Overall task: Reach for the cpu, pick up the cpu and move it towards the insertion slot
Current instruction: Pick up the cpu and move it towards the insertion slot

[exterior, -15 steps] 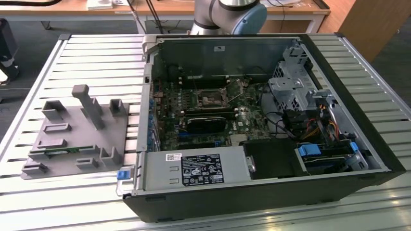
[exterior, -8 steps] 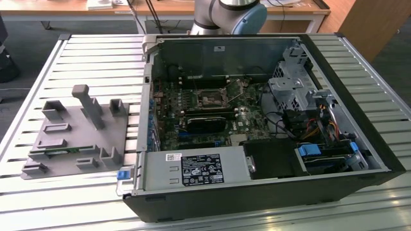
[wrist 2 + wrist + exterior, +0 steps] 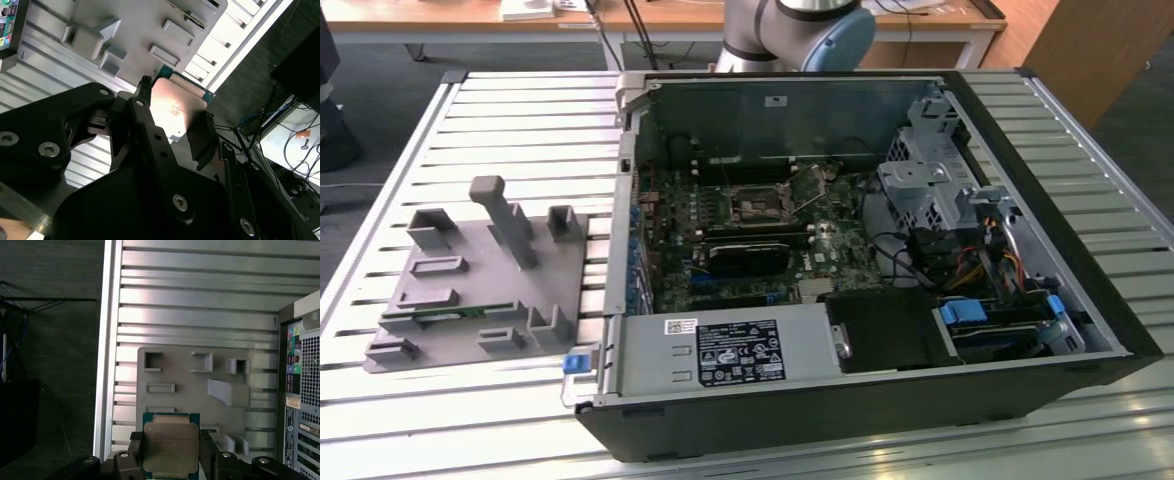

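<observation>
In both wrist views my gripper point(image 3: 171, 456) point(image 3: 172, 117) is shut on the cpu point(image 3: 170, 445) point(image 3: 175, 105), a flat square chip with a silver metal top and a green edge. One black finger point(image 3: 134, 452) presses on each of two opposite sides. The chip hangs in the air above the table. In the exterior view the insertion slot point(image 3: 757, 208), a small square socket with a metal frame, lies on the green board inside the open computer case point(image 3: 1014, 230), at the exterior view's right of the grey fixture point(image 3: 467, 290).
The fixture has raised posts, square recesses and a thin green memory stick point(image 3: 447, 317). Everything rests on a slatted metal table point(image 3: 520, 110). The case's rear panel point(image 3: 300, 390) stands beside the fixture. A black block point(image 3: 747, 255), drive cages and cables crowd the case. The arm's base point(image 3: 801, 30) stands behind it.
</observation>
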### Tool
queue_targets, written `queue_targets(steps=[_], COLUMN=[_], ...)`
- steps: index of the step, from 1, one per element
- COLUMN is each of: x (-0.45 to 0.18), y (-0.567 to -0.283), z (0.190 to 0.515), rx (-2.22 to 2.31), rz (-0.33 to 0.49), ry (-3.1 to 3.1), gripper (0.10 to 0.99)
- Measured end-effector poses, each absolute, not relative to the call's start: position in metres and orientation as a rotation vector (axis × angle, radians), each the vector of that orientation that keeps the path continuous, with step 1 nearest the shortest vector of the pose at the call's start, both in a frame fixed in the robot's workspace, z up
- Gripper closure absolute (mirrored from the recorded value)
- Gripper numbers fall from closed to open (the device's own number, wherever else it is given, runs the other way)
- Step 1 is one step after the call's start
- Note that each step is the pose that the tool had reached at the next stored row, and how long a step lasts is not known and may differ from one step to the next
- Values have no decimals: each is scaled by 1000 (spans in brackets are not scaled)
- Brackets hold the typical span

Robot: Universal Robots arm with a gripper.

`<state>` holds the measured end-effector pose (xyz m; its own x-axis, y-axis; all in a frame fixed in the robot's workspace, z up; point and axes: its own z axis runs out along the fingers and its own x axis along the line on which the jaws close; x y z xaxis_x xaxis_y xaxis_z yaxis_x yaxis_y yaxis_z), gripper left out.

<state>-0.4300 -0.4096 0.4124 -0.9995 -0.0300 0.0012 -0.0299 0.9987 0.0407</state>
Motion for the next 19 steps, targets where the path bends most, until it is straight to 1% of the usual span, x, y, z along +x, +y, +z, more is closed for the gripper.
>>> queue_targets(steps=[19], x=[-384], y=[-410], z=[417], rx=[42], rz=[-65], ry=[-3139], gripper=[549])
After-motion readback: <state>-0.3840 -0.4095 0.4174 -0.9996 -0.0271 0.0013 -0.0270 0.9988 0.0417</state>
